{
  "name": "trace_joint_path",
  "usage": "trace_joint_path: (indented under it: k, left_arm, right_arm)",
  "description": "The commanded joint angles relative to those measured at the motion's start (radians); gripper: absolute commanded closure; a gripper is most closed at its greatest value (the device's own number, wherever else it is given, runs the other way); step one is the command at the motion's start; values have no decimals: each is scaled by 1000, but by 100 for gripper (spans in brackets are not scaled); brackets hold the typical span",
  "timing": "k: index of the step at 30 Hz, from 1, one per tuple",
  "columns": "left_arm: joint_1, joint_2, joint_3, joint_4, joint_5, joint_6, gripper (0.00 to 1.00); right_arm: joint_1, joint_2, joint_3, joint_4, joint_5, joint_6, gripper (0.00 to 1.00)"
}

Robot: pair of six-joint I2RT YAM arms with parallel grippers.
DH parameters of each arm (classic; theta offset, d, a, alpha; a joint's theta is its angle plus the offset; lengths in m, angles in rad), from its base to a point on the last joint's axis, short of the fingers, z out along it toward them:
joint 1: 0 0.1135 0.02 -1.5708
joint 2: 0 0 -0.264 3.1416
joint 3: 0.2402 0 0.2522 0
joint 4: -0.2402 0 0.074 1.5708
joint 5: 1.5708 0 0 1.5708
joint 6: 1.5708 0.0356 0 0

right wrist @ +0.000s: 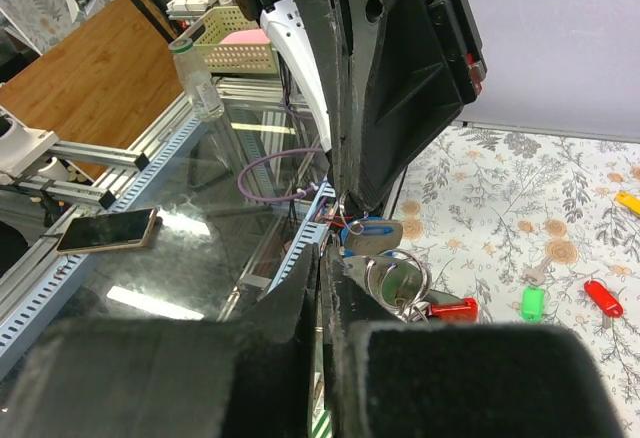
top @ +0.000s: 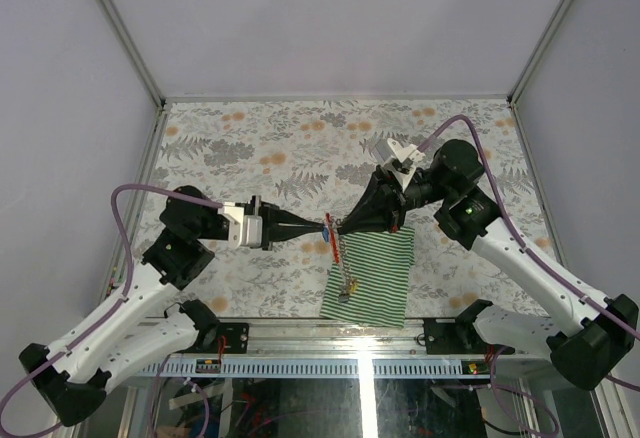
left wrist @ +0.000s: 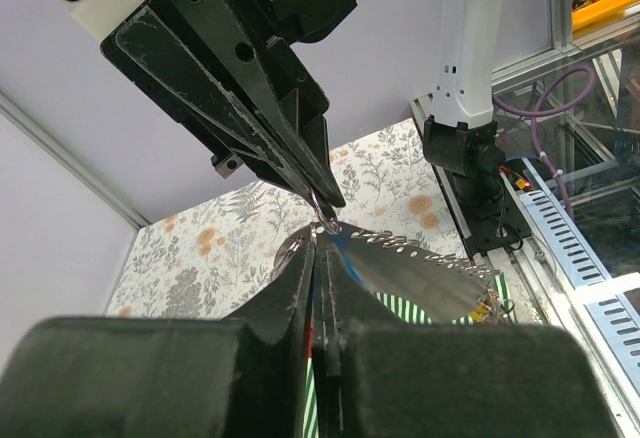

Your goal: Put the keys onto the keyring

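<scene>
Near the near edge of the tabletop (top: 250, 148), the chain of the keyring (top: 343, 263) is dangling over a striped cloth (top: 380, 278). Mid-tabletop, the right gripper (top: 342, 225) is pinching the keyring's top. The left gripper (top: 322, 225), closed tight, is pressing a blue-tagged key (right wrist: 372, 231) against it, and the threading looks unfinished. A green-tagged key (right wrist: 533, 304), a red-tagged key (right wrist: 603, 298) and a yellow-tagged key (right wrist: 628, 202) are lying loose beyond. Off the tabletop, a basket (right wrist: 240, 53) is holding something pink.
</scene>
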Motion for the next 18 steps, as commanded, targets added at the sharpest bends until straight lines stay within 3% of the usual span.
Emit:
trace_joint_path:
  k: [1, 18]
  left_arm:
    - [6, 5, 42, 68, 21, -17, 100]
    - [7, 34, 64, 64, 38, -42, 100]
  right_arm:
    - [1, 6, 62, 71, -23, 19, 100]
    - [23, 24, 72, 71, -21, 15, 100]
